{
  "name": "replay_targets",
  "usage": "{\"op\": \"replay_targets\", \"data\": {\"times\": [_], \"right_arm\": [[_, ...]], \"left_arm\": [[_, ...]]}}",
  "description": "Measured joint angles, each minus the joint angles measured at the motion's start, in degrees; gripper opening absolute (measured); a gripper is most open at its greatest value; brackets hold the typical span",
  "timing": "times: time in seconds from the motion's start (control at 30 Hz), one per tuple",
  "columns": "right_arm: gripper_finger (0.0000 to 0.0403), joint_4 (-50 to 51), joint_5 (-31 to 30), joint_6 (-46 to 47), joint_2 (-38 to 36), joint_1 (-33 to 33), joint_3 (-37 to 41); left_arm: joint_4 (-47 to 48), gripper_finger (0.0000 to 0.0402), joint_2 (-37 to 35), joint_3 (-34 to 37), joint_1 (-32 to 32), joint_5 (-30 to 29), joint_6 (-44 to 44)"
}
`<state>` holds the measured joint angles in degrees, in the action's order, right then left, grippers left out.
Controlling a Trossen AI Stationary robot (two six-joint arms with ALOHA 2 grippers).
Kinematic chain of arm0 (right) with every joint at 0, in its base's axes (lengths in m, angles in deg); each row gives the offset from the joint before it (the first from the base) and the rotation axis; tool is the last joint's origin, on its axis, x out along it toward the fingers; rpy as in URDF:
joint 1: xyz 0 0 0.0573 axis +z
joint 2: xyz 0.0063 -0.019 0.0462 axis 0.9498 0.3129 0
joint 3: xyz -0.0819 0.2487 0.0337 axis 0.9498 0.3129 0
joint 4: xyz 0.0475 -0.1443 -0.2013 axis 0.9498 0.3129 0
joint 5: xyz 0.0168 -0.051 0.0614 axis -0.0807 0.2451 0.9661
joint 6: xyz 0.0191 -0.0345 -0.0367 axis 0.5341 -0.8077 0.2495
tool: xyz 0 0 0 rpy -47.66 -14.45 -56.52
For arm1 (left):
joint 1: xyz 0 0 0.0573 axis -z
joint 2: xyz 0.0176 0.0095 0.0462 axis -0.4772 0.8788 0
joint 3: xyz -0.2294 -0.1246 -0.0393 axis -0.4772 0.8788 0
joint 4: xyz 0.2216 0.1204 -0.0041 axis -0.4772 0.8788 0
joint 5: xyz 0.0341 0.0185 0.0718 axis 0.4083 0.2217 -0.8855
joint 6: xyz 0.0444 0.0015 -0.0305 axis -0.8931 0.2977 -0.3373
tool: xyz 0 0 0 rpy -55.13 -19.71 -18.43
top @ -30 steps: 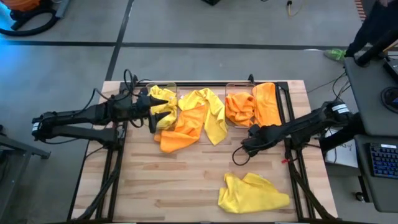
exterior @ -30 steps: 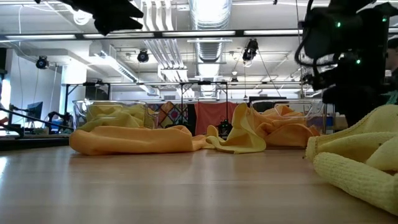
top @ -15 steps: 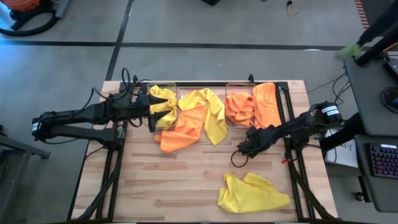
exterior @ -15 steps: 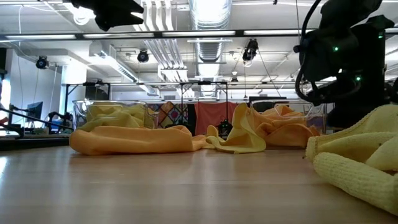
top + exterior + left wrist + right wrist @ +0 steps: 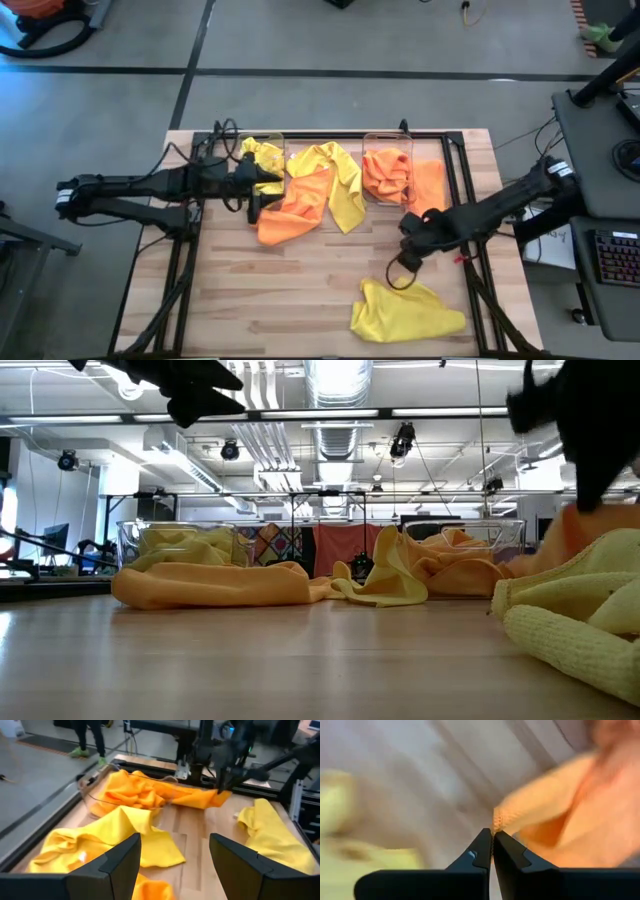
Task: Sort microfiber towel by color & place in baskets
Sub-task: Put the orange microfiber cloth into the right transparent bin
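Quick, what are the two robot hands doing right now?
Left gripper: open, holding nothing, beside the yellow-towel basket.
Right gripper: shut on an orange towel.

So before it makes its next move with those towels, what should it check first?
1. Right gripper has its towel: ok, fingers shut on the edge of an orange towel.
2. Left gripper free: ok, fingers open and empty, by the left basket.
3. Left basket holds only yellow: ok.
4. Right basket holds only orange: ok.
5. Table sorted: not ok, a loose orange towel and a yellow towel lie between the baskets, with another yellow towel near the front.
6. Which basket the gripped towel is headed for: cannot tell.
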<state>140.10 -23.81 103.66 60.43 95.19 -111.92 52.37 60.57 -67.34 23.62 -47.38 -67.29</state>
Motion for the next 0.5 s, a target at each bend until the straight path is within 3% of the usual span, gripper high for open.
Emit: {"op": "replay_targets", "data": {"times": [0.23,0.5], "right_arm": [[0.0009,-11.20,-12.36,-9.88,-5.24,5.61,-7.04],[0.0008,-19.41,-28.05,-27.13,-3.43,8.26,-13.49]], "left_arm": [[-4.90,0.0220,4.33,0.03,4.48,0.13,0.80],[-10.46,0.0220,7.31,0.04,5.86,0.56,-0.42]]}}
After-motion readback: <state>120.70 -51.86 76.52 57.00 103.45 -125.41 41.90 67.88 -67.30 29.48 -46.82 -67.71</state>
